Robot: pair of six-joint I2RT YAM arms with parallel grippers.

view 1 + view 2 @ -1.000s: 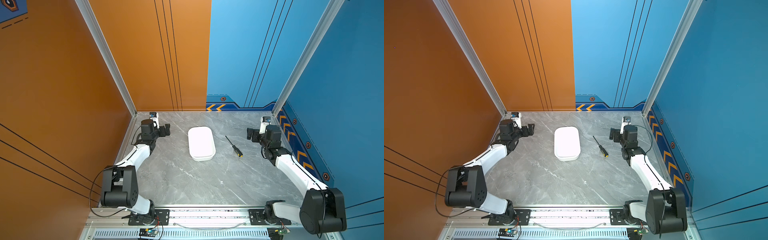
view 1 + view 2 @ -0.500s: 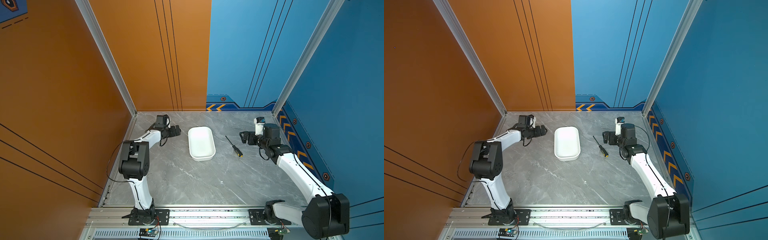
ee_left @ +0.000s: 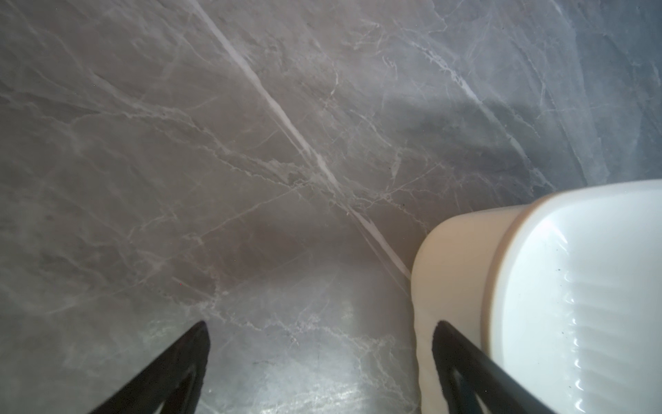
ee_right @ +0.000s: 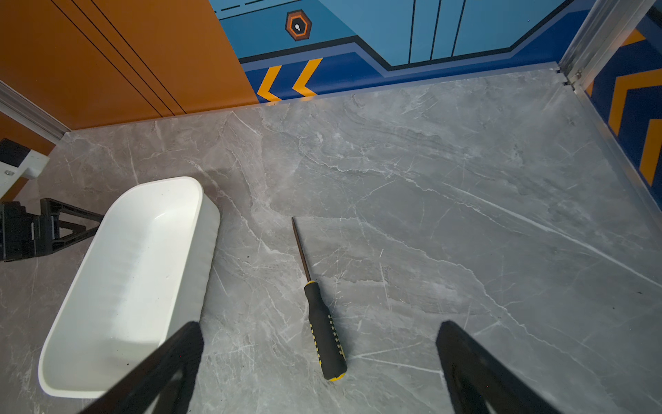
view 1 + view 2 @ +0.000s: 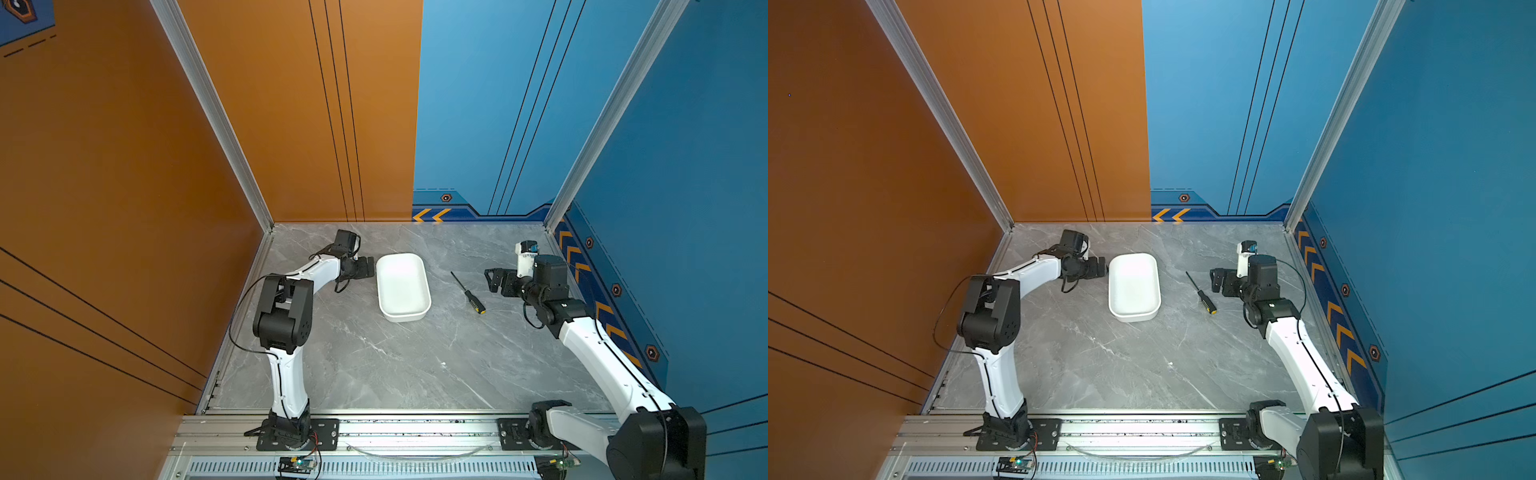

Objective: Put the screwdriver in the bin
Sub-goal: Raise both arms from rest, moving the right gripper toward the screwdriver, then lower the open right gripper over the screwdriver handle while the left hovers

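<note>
While your right gripper [image 5: 491, 281] hangs spread wide, screwdriver [image 5: 468, 293] lies just ahead (flat, untouched), bin [image 5: 402, 286] beyond it.

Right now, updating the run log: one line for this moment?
screwdriver: outside bin | right gripper: open, nearby | left gripper: open, beside bin

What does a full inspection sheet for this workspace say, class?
Surface: grey veined table.
Job's things: screwdriver flat on the table, right of the bin, apart; bin empty.
Clutter: nothing seen.
Grippers: left gripper open beside the bin; right gripper open near the screwdriver, holding nothing.
Cables: black cable loops off the left arm, clear of both things.
Surroundings: orange wall, blue wall, metal rail in front.
</note>
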